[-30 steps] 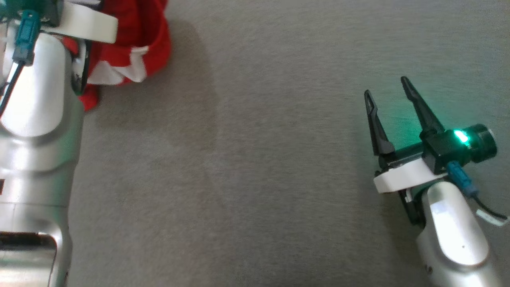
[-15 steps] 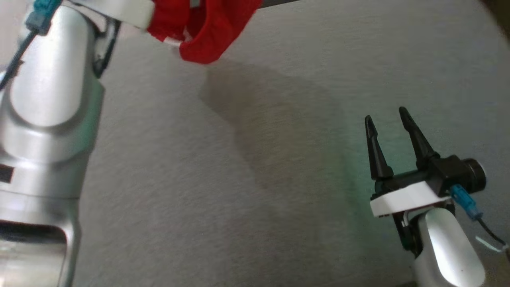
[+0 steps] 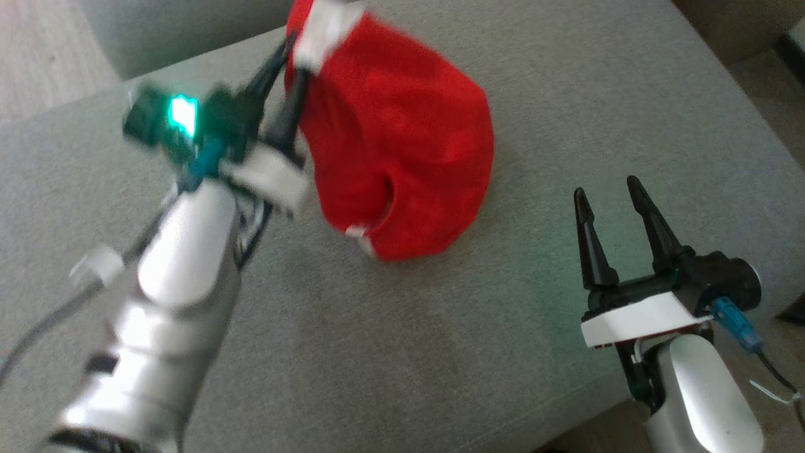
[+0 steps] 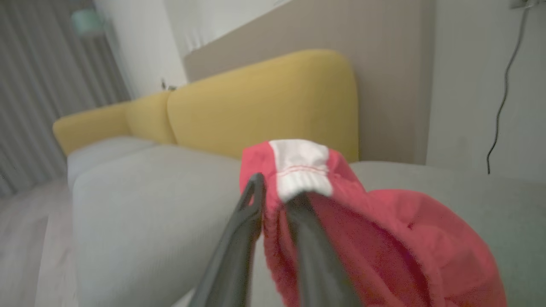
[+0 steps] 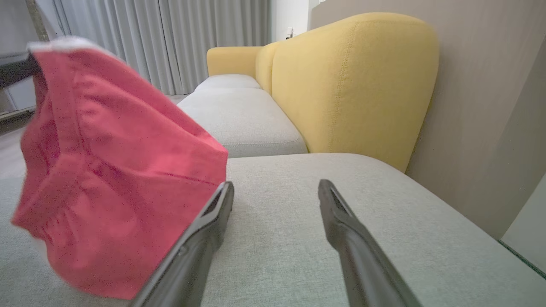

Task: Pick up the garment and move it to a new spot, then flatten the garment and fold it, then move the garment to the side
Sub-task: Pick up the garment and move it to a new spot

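Head view: big swing of the cam here, so the whole picture has shifted, but the garment has changed place vs the arms too. A sec ago it was bunched at the top-left corner by the left forearm, well apart from the right gripper. Now it hangs mid-frame over the grey seat cushion, near that gripper. Left gripper has it: fingers narrow, pinched on the white-trimmed edge, red cloth draping down from there. Left wrist view confirms, cloth sandwiched btwn the two dark fingers. Bottom hem looks at or just above the cushion; can't tell if it's touching. Right gripper is spread wide w/ nothing in it, low over the seat, and in its own wrist view the garment sits just beside the finger at that view's left, yellow backrest beyond. Read on the task: the carry to a new spot looks nearly done, prob. set-down next. Cloth is one crumpled bag shape, so flatten & fold are all to come, and that idle right claw looks well placed to take a second corner.
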Robot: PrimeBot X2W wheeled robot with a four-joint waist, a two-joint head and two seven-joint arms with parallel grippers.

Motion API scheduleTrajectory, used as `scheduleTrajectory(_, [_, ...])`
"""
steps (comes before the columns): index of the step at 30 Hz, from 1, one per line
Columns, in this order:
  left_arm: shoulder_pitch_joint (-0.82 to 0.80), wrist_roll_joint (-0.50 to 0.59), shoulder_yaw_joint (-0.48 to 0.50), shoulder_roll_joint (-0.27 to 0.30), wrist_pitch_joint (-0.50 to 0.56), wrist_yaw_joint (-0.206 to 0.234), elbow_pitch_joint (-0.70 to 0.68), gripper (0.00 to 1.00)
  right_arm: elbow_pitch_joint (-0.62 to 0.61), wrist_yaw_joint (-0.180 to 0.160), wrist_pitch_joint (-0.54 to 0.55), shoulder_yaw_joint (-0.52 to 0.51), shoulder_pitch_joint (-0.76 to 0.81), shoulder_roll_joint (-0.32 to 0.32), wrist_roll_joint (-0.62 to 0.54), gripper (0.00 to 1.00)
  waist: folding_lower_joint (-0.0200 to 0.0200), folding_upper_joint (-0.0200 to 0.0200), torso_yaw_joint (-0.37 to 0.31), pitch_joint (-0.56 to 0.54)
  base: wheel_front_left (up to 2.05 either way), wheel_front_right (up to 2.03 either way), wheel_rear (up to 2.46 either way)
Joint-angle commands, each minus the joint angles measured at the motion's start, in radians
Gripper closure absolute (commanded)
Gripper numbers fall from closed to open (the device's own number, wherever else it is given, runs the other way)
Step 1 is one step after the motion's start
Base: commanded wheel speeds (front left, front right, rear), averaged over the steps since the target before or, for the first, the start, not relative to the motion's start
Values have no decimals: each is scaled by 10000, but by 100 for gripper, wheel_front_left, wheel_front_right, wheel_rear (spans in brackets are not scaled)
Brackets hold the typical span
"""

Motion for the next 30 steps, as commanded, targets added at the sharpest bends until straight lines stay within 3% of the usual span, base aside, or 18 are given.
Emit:
scheduleTrajectory(1, [363, -244, 353, 47, -386, 287, 135, 0, -251, 67, 4, 224, -326, 63, 97, 0, -1, 0, 260, 190, 0, 0, 0])
scheduleTrajectory(9, [2805, -1207, 891, -625, -791, 1027, 1183, 0, 25, 67, 4, -74, 11, 64, -185, 0, -1, 0, 1340, -164, 0, 0, 0])
scheduleTrajectory(19, [6775, -975, 1405, -851, -801, 1609, -2917, 0, 130, 67, 4, -181, 1333, 64, -239, 0, -1, 0, 2874, -1741, 0, 0, 0])
scheduleTrajectory(30, [9399, 267, 1658, -858, -802, 2475, -6079, 0, -524, 67, 4, -115, 2720, 64, -34, 0, -1, 0, 3680, -2608, 0, 0, 0])
